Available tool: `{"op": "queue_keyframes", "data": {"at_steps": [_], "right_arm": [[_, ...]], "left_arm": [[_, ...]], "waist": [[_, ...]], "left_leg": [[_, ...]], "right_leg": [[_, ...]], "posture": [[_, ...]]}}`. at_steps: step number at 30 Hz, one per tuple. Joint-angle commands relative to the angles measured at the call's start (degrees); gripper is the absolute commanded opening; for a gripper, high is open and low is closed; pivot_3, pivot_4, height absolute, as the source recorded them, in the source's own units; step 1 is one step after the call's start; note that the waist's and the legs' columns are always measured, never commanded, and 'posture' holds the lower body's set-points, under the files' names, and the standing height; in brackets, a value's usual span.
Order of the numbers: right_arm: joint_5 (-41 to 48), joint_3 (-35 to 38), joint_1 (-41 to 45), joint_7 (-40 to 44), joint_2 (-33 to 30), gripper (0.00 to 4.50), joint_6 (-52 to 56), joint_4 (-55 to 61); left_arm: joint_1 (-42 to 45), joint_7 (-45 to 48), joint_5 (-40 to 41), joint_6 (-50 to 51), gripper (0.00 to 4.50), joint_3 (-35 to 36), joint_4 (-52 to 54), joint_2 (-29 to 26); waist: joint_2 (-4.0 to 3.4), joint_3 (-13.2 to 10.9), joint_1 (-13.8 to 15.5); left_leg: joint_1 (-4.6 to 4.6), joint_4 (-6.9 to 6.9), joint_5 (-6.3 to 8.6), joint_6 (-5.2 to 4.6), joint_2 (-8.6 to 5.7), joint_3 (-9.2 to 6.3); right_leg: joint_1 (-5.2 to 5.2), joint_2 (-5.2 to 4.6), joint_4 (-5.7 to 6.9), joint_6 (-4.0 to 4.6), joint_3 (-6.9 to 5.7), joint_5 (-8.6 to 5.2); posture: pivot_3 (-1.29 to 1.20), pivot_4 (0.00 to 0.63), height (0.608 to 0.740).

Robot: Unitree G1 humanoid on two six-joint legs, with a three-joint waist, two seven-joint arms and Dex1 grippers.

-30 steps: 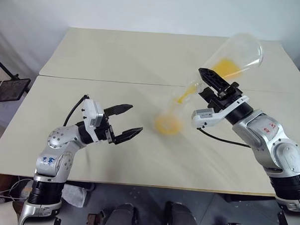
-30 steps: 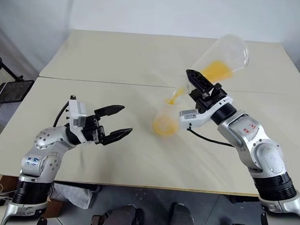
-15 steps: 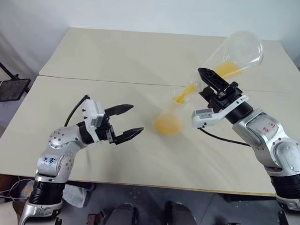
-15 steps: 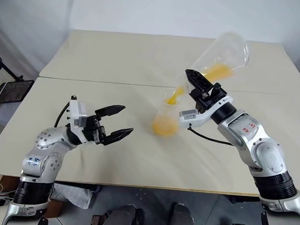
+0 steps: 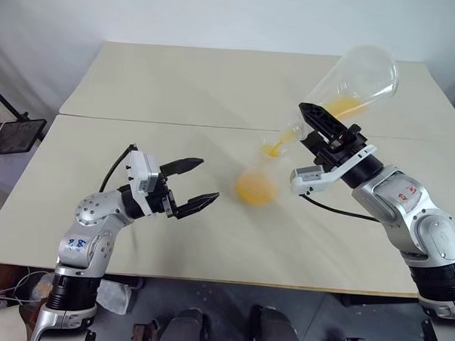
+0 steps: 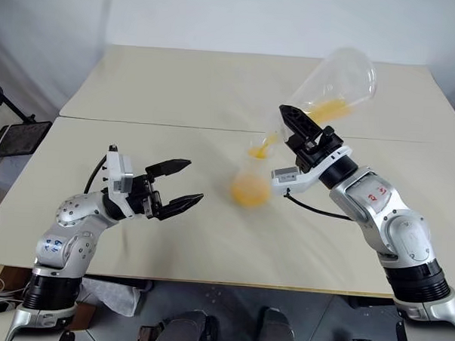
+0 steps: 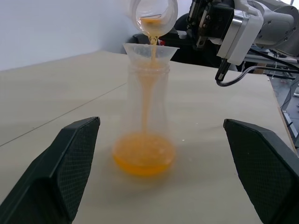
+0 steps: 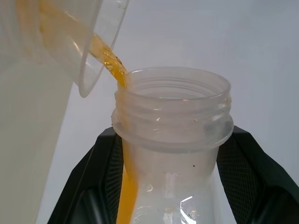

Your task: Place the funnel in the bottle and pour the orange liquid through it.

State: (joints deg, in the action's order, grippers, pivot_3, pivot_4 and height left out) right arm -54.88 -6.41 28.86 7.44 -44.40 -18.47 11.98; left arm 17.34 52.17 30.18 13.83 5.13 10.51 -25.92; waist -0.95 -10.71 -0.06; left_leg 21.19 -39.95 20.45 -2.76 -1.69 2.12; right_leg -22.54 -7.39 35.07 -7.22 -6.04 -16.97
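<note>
left eye view: right pincer [image 5: 314, 123] clamped on neck of large conical flask [image 5: 356, 82], tilted mouth-down over bottle [image 5: 259, 176] standing mid-table [image 5: 178, 85]; orange liquid [image 5: 255, 188] pooled in bottle base, more lying in flask; left pincer [image 5: 194, 185] spread wide, holding nothing, near bottle but apart. right eye view: same layout. left wrist view: funnel [image 7: 150, 51] seated in bottle neck, flask mouth just above it, thin orange stream falling through funnel into bottle; black fingers [image 7: 77, 158] wide either side, apart from bottle. right wrist view: flask neck gripped between black pads, orange stream leaving flask lip at close range.
</note>
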Motion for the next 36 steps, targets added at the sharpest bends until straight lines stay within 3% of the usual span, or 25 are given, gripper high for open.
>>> {"op": "queue_keyframes", "data": {"at_steps": [1,36], "right_arm": [[-0.5,1.5,0.8,-1.7,-0.2,2.43,0.3,1.5],[-3.3,0.4,1.0,-2.5,0.1,2.43,-0.3,1.1]], "left_arm": [[0.1,0.1,0.5,-1.0,4.5,0.0,1.7,0.0],[-0.3,-0.4,0.5,-0.8,4.5,-0.3,2.1,0.5]], "waist": [[0.0,0.0,0.0],[0.0,0.0,0.0]], "left_leg": [[0.0,0.0,0.0,0.0,0.0,0.0],[0.0,0.0,0.0,0.0,0.0,0.0]], "right_leg": [[0.0,0.0,0.0,0.0,0.0,0.0],[0.0,0.0,0.0,0.0,0.0,0.0]], "posture": [[0.0,0.15,0.74],[0.0,0.15,0.74]]}}
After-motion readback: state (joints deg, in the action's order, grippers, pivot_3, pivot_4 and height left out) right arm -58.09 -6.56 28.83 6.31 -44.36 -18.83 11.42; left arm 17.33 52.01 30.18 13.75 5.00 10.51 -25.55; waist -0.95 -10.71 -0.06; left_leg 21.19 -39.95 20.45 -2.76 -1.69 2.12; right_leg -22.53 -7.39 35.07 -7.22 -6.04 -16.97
